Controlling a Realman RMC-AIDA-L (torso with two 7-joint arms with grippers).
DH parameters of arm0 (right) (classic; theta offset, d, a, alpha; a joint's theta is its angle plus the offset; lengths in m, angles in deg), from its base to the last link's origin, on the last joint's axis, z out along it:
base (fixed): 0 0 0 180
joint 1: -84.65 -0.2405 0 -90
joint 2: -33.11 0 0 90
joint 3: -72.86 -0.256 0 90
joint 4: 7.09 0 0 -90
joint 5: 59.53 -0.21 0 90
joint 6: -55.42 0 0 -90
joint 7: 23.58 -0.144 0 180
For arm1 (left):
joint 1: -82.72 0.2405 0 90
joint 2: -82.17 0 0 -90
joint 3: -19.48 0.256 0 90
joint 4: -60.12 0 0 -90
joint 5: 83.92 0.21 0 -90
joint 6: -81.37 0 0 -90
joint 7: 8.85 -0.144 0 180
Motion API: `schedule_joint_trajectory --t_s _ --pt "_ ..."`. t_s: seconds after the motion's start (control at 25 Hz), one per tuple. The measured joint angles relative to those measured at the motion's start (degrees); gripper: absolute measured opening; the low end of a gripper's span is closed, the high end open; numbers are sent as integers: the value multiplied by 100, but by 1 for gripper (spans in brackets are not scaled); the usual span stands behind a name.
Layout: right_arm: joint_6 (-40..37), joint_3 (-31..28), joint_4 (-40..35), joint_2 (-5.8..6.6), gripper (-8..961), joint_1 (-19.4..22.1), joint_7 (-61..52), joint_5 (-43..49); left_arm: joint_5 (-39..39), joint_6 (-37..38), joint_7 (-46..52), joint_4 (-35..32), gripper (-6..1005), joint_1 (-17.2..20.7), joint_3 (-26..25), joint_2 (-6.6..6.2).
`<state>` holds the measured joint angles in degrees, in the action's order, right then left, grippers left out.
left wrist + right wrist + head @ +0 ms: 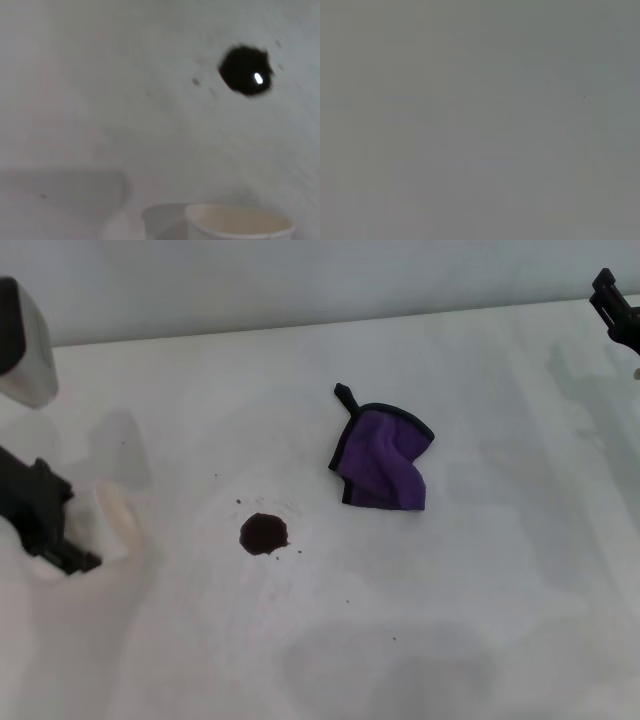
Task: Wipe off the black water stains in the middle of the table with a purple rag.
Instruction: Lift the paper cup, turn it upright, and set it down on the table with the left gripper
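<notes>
The black water stains [263,533] are a small dark round blot with tiny specks around it, near the middle of the white table [500,570]. The blot also shows in the left wrist view [246,71]. The purple rag [385,462] lies crumpled on the table beyond and to the right of the blot, apart from it, its black loop pointing away. My left gripper [72,552] is at the left edge, next to a cream paper cup [112,523]. My right gripper [615,308] is at the far right corner, far from the rag. The right wrist view shows only plain grey surface.
The cream paper cup's rim also shows in the left wrist view [239,222], close to the camera. A grey-white part of my left arm [25,345] hangs over the far left. The table's far edge meets a pale wall.
</notes>
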<state>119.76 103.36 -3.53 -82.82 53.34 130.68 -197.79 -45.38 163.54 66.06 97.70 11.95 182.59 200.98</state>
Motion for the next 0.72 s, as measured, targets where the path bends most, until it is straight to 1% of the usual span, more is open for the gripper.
schedule_joint_trajectory --t_s 0.08,0.2,0.32,0.36,0.4,0.44,0.48,0.52,0.56,0.64,0.72 --pt "0 0 0 0 853 -4 4 14 -236 -14 17 79 740 10 0 -5" --pt "0 0 0 0 853 -32 24 19 -768 -184 11 142 740 80 1 -7" --pt "0 21 -50 0 853 -43 25 23 -1554 -554 -25 137 739 258 1 -6" --pt "0 35 -72 0 853 -43 24 26 -1554 -554 -25 137 739 258 1 -6" --pt "0 45 -82 0 853 -43 22 28 -2203 -830 -76 110 739 450 1 1" --pt "0 51 -87 0 853 -43 20 29 -2203 -830 -76 110 739 450 1 1" --pt "0 56 -87 0 853 -43 19 30 -3009 -1043 -240 37 739 729 0 15" --pt "0 59 -87 0 853 -43 19 29 -3195 -1074 -296 7 740 798 0 17" --pt "0 62 -87 0 853 -43 19 31 -3828 -1146 -563 -120 740 1051 1 24" --pt "1 62 -87 0 853 -36 29 31 -4538 -1166 -918 -277 740 1330 1 27" --pt "0 62 -87 1 853 -21 32 30 -5592 -1151 -1463 -526 740 1766 1 23"
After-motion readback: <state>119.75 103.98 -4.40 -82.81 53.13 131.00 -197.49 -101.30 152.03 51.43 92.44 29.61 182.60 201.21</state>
